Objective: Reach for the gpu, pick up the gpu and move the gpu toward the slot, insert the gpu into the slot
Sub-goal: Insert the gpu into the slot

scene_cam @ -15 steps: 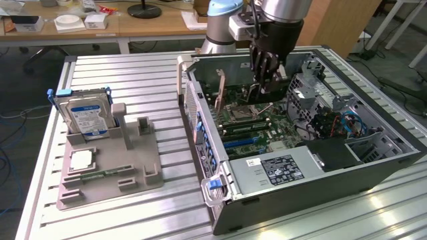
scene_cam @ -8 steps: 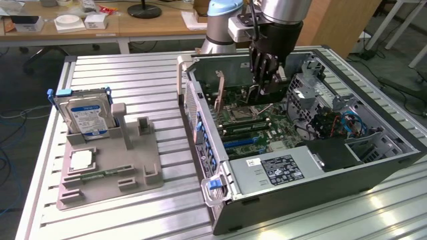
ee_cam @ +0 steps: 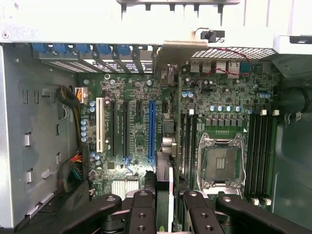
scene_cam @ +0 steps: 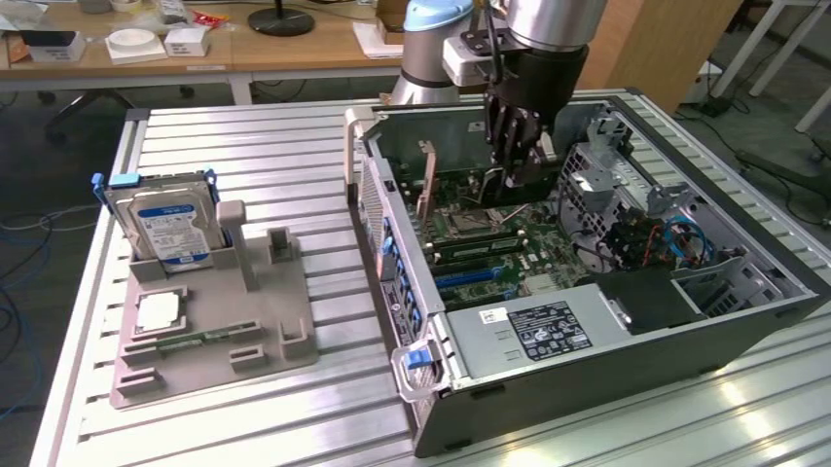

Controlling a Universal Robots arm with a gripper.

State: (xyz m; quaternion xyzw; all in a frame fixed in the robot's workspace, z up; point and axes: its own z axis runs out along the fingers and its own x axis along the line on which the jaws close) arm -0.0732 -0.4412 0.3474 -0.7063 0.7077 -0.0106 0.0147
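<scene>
Exterior view: arm reaches straight down into the open PC case [scene_cam: 727, 321], gripper [scene_cam: 520, 165] low over the motherboard [scene_cam: 513, 248], fingers clamped on the gpu [scene_cam: 500, 190], held edge-on. Hard drive [scene_cam: 162, 224] upright in the grey holder [scene_cam: 221, 326].

Wrist view: gripper [ee_cam: 168, 204] grasps the gpu [ee_cam: 165, 180] edge-on, just beside the blue slot [ee_cam: 151, 129].

We have the exterior view set high and off the arm, looking down at an angle over the slatted table [scene_cam: 260, 146] and the open computer case [scene_cam: 624, 331]. The wrist view looks straight down, close in, onto the motherboard [ee_cam: 204, 97]. Both views share the case interior.
</scene>
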